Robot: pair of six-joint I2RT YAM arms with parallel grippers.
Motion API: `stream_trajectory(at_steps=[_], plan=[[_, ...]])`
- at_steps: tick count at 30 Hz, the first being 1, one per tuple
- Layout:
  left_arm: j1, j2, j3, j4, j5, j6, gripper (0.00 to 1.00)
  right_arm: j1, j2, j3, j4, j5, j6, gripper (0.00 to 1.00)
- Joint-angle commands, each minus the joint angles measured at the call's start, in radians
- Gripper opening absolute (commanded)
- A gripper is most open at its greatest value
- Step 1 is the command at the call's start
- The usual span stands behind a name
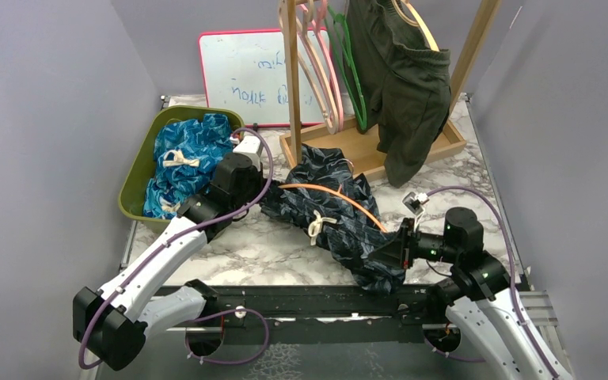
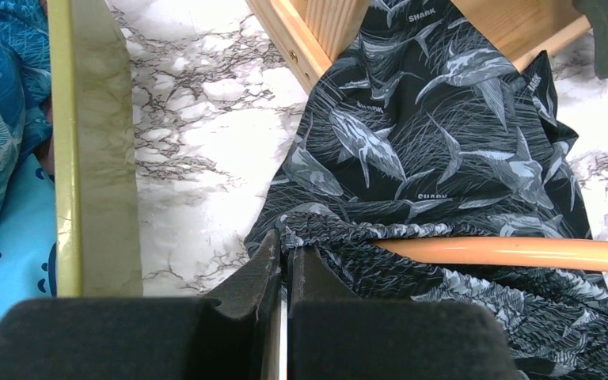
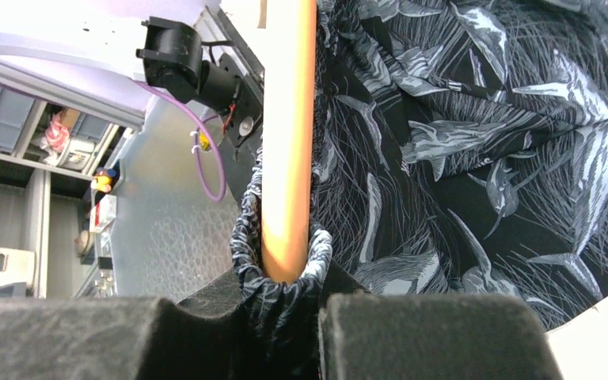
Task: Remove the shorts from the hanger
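**Asker:** Where are the shorts you are working on?

**Me:** The dark navy shark-print shorts (image 1: 340, 214) lie crumpled on the marble table (image 1: 269, 249), stretched between my 2 claws. One corner is draped over the edge of the wooden rack base (image 1: 443, 141). An orange hanger (image 2: 522, 253) runs through their waistband, so they are not off it.

**Asker:** What is your left claw doing?

**Me:** My left claw (image 2: 285, 255) is pinched fully together on the gathered waistband edge, at the end of the shorts nearest the green bin (image 1: 134, 186). The hanger's bar comes out of the cloth just to the right of my fingertips.

**Asker:** And the right one?

**Me:** My right claw (image 3: 285, 294) is narrow, clamped on the bunched elastic waistband just beyond the orange hanger's end. Only cloth sits between the pads. It holds the cloth toward the near edge of the table, on the right side.

**Asker:** What else is around?

**Me:** The bin sits at the table's left and holds blue printed shorts (image 1: 190, 154), with a white drawstring showing on top. On the rack, 1 pair of dark olive green shorts (image 1: 404, 79) hangs from a pale wooden hanger (image 1: 421, 24). Beside it hang pink hangers (image 1: 322, 71) and a green hanger (image 1: 350, 75). A whiteboard (image 1: 233, 71) with a pink frame leans against the back wall behind the bin.
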Motion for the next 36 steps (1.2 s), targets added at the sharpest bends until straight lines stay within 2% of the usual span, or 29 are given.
stream_trajectory(at_steps=[1,14,24,31,36], plan=[[0.068,-0.029,-0.020,-0.011,-0.163,0.028,0.00,0.002,-0.029,0.100,-0.050,0.043,0.001,0.02],[0.076,-0.025,-0.052,0.000,-0.084,-0.006,0.00,0.003,-0.088,0.265,-0.206,0.345,0.005,0.02],[0.077,-0.022,-0.117,0.033,0.052,-0.063,0.00,0.003,-0.156,0.268,-0.147,0.300,0.036,0.02],[0.075,-0.042,-0.195,0.096,0.222,-0.077,0.00,0.003,-0.123,0.213,-0.115,0.303,0.065,0.02],[0.075,-0.045,-0.211,0.082,0.176,-0.113,0.00,0.003,-0.126,0.206,-0.066,0.209,0.073,0.02]])
